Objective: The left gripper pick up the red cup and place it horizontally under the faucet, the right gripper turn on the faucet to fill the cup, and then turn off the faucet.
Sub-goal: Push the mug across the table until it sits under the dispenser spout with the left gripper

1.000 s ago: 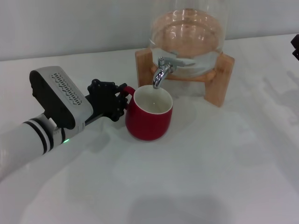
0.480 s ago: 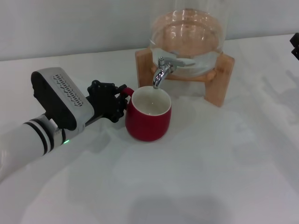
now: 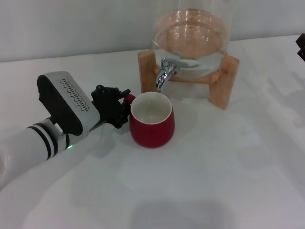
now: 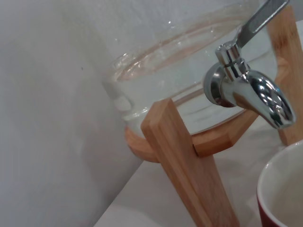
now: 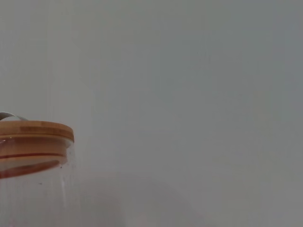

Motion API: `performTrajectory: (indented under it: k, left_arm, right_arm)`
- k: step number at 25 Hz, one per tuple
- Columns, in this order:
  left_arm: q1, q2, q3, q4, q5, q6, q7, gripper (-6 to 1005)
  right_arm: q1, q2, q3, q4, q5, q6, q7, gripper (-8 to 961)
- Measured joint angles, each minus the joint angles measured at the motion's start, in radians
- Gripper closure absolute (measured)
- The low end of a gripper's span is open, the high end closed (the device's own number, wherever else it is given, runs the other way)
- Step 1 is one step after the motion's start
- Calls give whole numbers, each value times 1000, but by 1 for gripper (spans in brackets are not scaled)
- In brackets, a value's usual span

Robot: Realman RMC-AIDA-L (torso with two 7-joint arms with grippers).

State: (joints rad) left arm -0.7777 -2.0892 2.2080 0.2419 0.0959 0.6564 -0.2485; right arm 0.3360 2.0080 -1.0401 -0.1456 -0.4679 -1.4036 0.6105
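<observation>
The left hand (image 3: 123, 106) lies low over the white bench (image 3: 214, 181), its black fingers closed around the small loop handle of the red cup (image 3: 151, 125). Behind the fingers sits the grey perforated block, and behind that the white arm with its black stripes runs back toward the near left edge of the bench, a small green light glowing on it.

The red cup stands upright on the bench, its white inside facing up, with the handle turned toward the left hand. It sits just in front of and slightly below the faucet (image 3: 165, 72), whose chrome spout curves down over the far rim of the cup without touching it. In the left wrist view the faucet (image 4: 248, 90) shows close, above the cup's rim (image 4: 279, 194).

The faucet belongs to a glass water jar (image 3: 193, 38) resting in a wooden stand (image 3: 223, 78).

The right hand (image 3: 301, 47) shows only as a dark edge at the far right; I cannot tell how its fingers stand.
</observation>
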Motion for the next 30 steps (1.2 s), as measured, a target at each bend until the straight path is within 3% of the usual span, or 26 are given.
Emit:
performTrajectory:
  k: [30]
  left_arm:
    - [-7,0,-1,1,-2,-17,0,745]
  right_arm:
    - [0,0,-7,-8,0,2,9,85]
